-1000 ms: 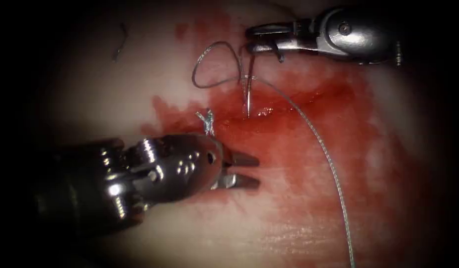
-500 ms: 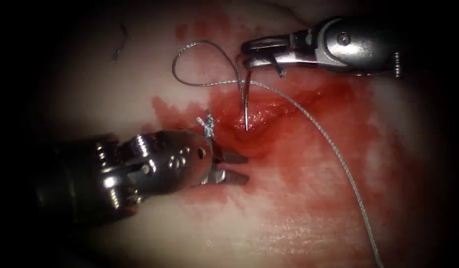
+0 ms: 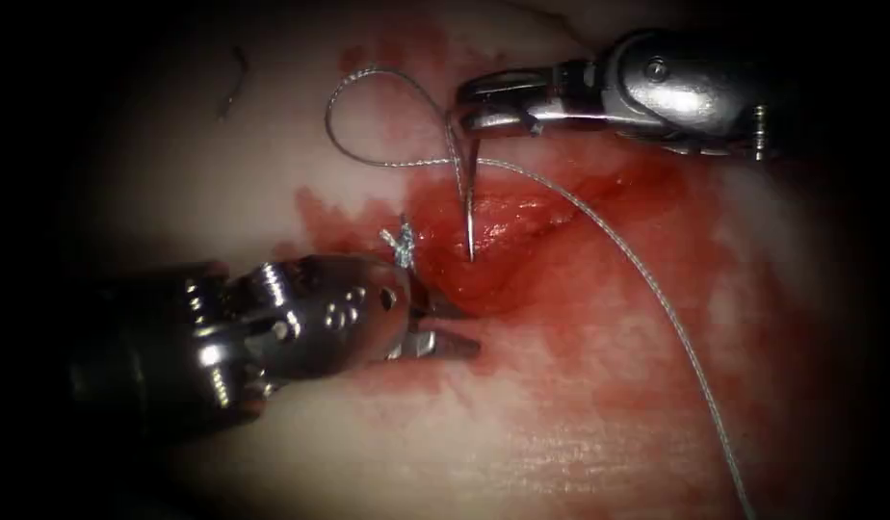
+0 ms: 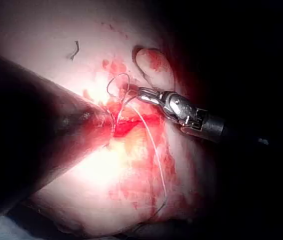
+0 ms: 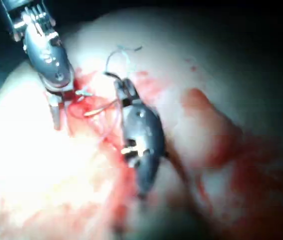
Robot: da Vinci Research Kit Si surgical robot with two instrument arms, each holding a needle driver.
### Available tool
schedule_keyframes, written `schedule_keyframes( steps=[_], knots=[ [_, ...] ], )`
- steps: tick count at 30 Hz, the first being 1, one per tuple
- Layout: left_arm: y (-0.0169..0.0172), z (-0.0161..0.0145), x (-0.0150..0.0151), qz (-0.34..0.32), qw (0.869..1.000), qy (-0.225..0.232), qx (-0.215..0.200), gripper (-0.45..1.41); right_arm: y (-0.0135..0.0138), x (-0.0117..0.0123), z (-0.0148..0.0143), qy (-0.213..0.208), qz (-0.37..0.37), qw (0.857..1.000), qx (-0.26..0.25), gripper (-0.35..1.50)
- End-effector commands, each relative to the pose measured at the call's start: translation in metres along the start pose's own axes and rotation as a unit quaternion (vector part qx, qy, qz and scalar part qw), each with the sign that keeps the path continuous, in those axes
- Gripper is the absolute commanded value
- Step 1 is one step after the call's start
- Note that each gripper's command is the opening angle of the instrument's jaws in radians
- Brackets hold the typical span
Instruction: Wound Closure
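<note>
Above the cut [image 3: 508, 226], at the far side of the scene, the right arm's tool [image 3: 461, 108] enters from the right with its jaws closed on the blunt, thread-bearing end of the needle [image 3: 470, 197]; the needle's long axis runs almost straight from the jaws toward the near side, and its point meets the red, wet tissue [image 3: 609, 404] at the cut's left part, though whether the tip has entered or merely rests on the surface cannot be told. Thread [image 3: 618, 252] leaves the held end, makes an open loop to the far left, crosses the needle shaft, then trails to the near right across the tissue and out of view. Near and to the left, the left arm's tool [image 3: 455, 325] lies with its jaws parted and holding nothing, one jaw at the near lip of the cut and the other on the tissue just nearer; the needle point lies just beyond these jaws, slightly to their right, making this tool the closer one to the tip while the right tool commands the other end. A knotted stitch [image 3: 403, 241] with short cut ends stands left of the needle, just beside the left tool's wrist, and red fluid [image 3: 580, 289] spreads over the tissue around the cut
</note>
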Motion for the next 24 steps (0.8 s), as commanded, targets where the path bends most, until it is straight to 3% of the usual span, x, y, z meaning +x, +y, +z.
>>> schedule_keyframes(
  steps=[1,24],
  knots=[
    [-0.0005,0.0006,0.0004,0.001,1.0,0.001,0.0,0.14,0.0002,-0.0001,0.001,0.0,0.007,1.0,0.002,-0.35],
    [-0.0007,0.0,-0.0002,-0.01,1.0,-0.007,-0.008,0.12,-0.0021,-0.0003,0.0013,-0.026,0.028,0.998,0.053,-0.35]
  ],
)
